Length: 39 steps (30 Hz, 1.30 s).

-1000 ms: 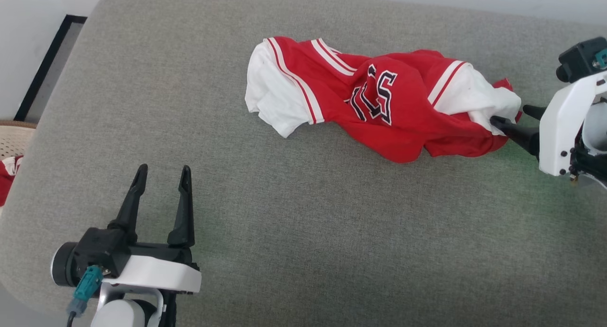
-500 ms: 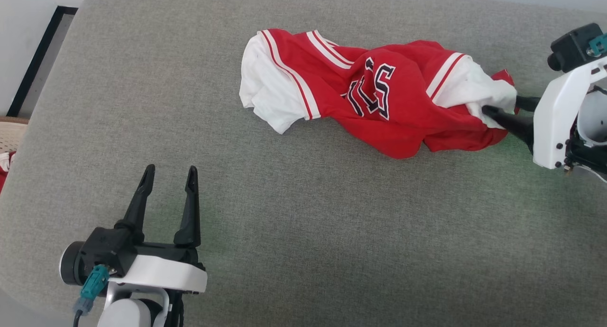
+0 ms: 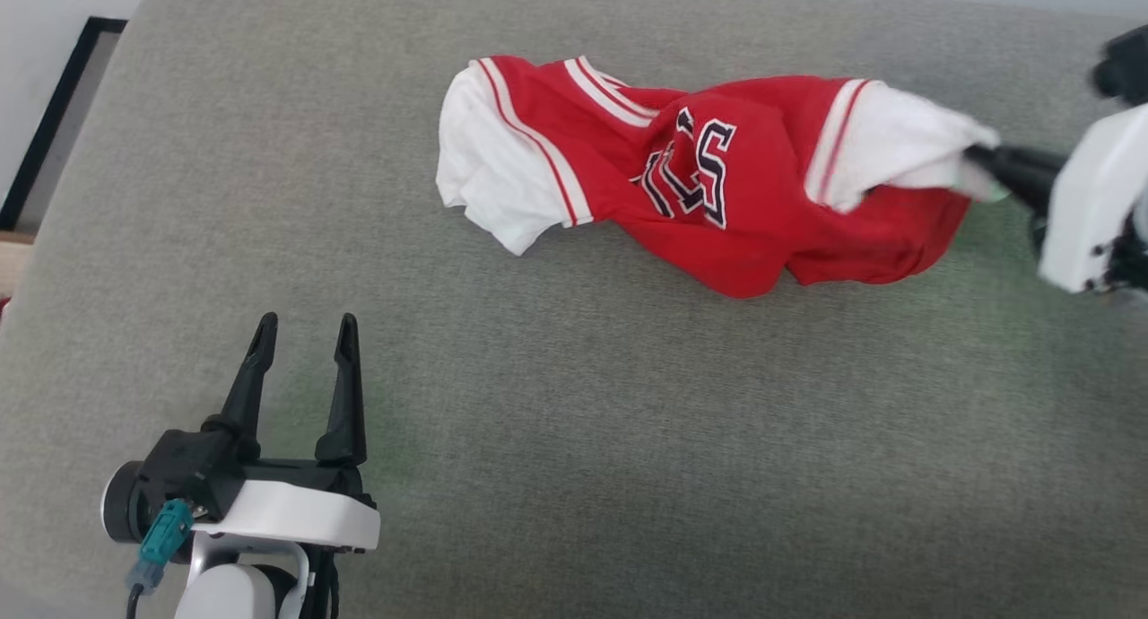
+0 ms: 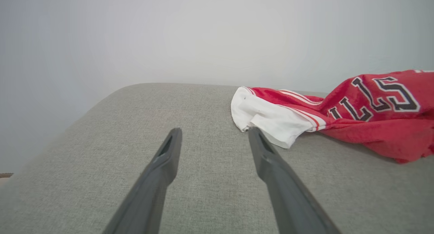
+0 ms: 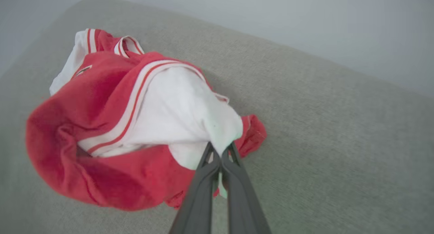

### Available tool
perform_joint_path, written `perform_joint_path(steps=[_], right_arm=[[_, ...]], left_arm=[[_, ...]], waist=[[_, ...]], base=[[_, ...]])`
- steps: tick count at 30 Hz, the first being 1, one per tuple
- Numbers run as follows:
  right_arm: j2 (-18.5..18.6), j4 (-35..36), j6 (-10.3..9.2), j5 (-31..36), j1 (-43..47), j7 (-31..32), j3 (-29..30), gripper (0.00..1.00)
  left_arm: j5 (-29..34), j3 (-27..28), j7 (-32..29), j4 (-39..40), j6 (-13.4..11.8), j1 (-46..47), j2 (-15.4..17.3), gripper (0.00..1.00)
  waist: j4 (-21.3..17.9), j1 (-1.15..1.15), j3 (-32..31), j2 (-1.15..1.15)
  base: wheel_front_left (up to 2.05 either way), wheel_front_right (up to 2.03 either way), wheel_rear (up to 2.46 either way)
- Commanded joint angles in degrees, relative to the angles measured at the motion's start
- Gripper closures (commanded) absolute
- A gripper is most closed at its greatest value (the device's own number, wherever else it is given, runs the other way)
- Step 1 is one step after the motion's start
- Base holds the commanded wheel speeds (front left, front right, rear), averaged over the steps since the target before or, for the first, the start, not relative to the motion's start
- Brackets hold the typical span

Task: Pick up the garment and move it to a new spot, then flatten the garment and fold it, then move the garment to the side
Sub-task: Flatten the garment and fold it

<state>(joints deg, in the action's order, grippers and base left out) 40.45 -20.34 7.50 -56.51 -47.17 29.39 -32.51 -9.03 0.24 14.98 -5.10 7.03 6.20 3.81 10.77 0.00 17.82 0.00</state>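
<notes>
Firmly Clamped: White Sleeve Held in the Right Gripper

The garment [image 3: 717,179] is seen crumpled on the grey upholstered surface [image 3: 628,466], towards its far side. One white sleeve [image 3: 484,179] is spread at the left end, and the navy block letters [image 3: 691,166] are turned up near the middle. The other sleeve [image 3: 897,148] is pinched at its edge by the right gripper [image 3: 982,160], whose fingers are pressed together on the cloth, and that end is drawn out towards the right. The left gripper [image 3: 308,325] is held low over the near left of the surface, its fingers parted, well apart from the garment.
</notes>
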Motion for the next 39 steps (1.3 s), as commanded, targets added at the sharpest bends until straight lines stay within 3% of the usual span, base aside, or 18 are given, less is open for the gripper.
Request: perform_joint_path(steps=[1, 9, 14, 26, 36, 37, 38, 39], right_arm=[[1.08, 0.26, -0.02, -0.23, 0.95, -1.3, 0.93, 1.0], [5.87, -0.21, -0.02, -1.3, 7.52, -7.84, 9.76, 1.0], [7.98, -4.82, -0.02, 2.24, 12.9, -11.28, 15.17, 1.0], [4.78, -21.33, -0.02, 13.02, 15.31, -17.77, 23.91, 1.0], [-1.21, -31.19, -0.02, 20.89, 11.12, -23.05, 28.86, 1.0], [-1.54, -31.3, -0.02, 21.47, 10.93, -23.9, 29.12, 0.87], [-1.76, -31.54, -0.02, 22.05, 10.87, -25.06, 29.5, 0.4], [-1.91, -31.59, -0.02, 22.58, 10.95, -26.25, 29.91, 0.0]], left_arm=[[0.63, 0.38, 0.28, -0.14, 0.0, 0.09, -0.04, 0.0], [1.18, 1.3, 0.28, 0.19, 0.38, 0.16, -0.18, 0.0], [1.49, 1.31, 0.28, 0.22, 0.4, 0.59, 0.11, 0.0], [0.87, -0.4, 0.28, -1.54, 0.5, 1.87, 1.26, 0.0], [0.22, -0.96, 0.28, -2.25, 0.46, 2.62, 2.87, 0.0], [0.19, -1.35, 0.28, -2.24, 0.46, 2.78, 3.28, 0.0], [-0.24, -1.83, 0.28, -2.24, 0.47, 3.15, 3.65, 0.0], [-0.89, -2.34, 0.28, -2.09, 0.47, 3.57, 4.25, 0.0]], waist=[[-0.64, 0.0, -0.24, 0.0], [-3.65, 0.0, -0.44, 0.0], [-4.92, 0.0, 0.36, 0.0], [-5.13, 0.0, 2.25, 0.0], [-5.31, 0.0, 2.34, 0.0], [-5.49, 0.0, 2.18, 0.0], [-5.59, 0.0, 1.94, 0.0], [-5.7, 0.0, 1.73, 0.0]], base=[[0.0, 0.0, 0.0], [0.0, 0.0, 0.0], [0.0, 0.0, 0.0], [0.0, 0.0, 0.0], [0.0, 0.0, 0.0], [0.0, 0.0, 0.0], [0.0, 0.0, 0.0], [0.0, 0.0, 0.0]])
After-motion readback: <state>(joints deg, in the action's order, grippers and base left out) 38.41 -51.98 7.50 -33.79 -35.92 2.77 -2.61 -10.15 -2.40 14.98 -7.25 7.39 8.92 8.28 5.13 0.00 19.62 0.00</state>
